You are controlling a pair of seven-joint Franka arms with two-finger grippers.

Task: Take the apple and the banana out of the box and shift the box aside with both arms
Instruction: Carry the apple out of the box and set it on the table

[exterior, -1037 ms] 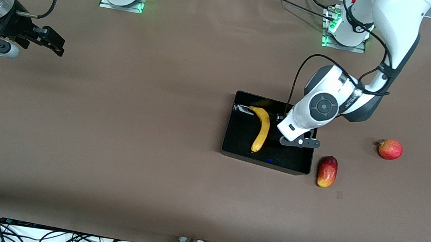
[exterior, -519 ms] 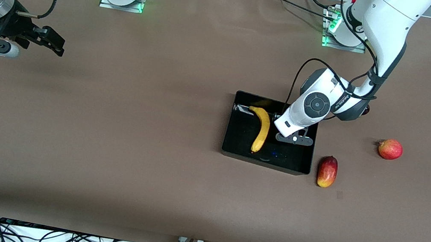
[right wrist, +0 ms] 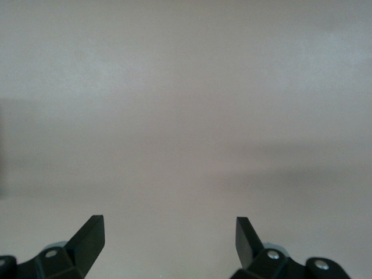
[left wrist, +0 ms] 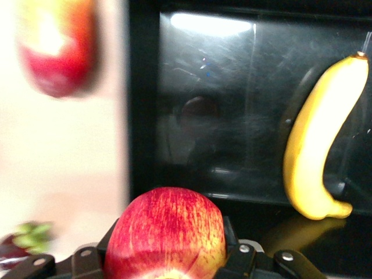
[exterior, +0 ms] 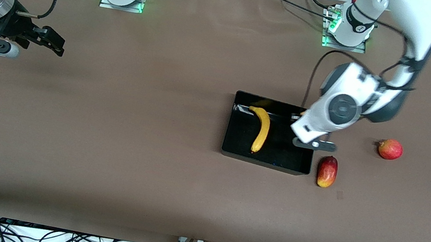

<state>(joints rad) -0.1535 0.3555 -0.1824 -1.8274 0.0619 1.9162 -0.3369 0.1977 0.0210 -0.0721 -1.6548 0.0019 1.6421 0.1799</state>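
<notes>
The black box (exterior: 263,163) stands on the table toward the left arm's end. The yellow banana (exterior: 261,130) lies in it and also shows in the left wrist view (left wrist: 322,151). My left gripper (exterior: 313,137) hangs over the box's wall at the left arm's end. It is shut on the red apple with yellowish patches (left wrist: 165,235), which the wrist hides in the front view. My right gripper (exterior: 48,40) waits open and empty over bare table at the right arm's end; its fingers (right wrist: 90,235) stand wide apart.
A red-yellow mango (exterior: 327,171) lies on the table just beside the box's near corner. A round red fruit with a nub (exterior: 390,149) lies farther toward the left arm's end. The arm bases stand along the table's back edge.
My left gripper, with the apple, has moved from over the box's inside to over its wall at the left arm's end. The right arm has not moved.
</notes>
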